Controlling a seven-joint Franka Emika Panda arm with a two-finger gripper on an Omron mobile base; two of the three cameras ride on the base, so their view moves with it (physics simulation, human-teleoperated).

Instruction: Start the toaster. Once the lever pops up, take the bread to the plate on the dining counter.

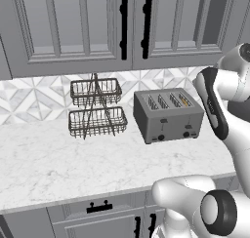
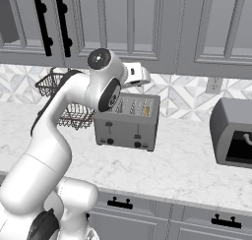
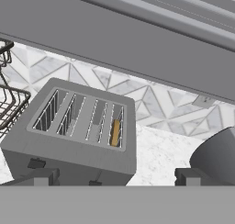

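Note:
The grey four-slot toaster (image 1: 168, 116) (image 2: 129, 121) (image 3: 78, 136) stands on the marble worktop against the patterned tiles. A golden-brown slice of bread (image 3: 115, 132) (image 1: 185, 101) (image 2: 146, 109) sits down in its rightmost slot. The left front lever is in its upper position, the right one is pushed down. My gripper (image 3: 114, 177) hovers above and in front of the toaster, open, with nothing between its fingers. The plate and the dining counter are out of view.
A two-tier wire basket rack (image 1: 96, 108) (image 2: 59, 86) stands left of the toaster. A dark grey appliance (image 2: 234, 133) (image 3: 218, 159) sits to its right. Upper cabinets (image 1: 73, 27) hang low over the worktop. Bare marble (image 1: 58, 164) lies in front.

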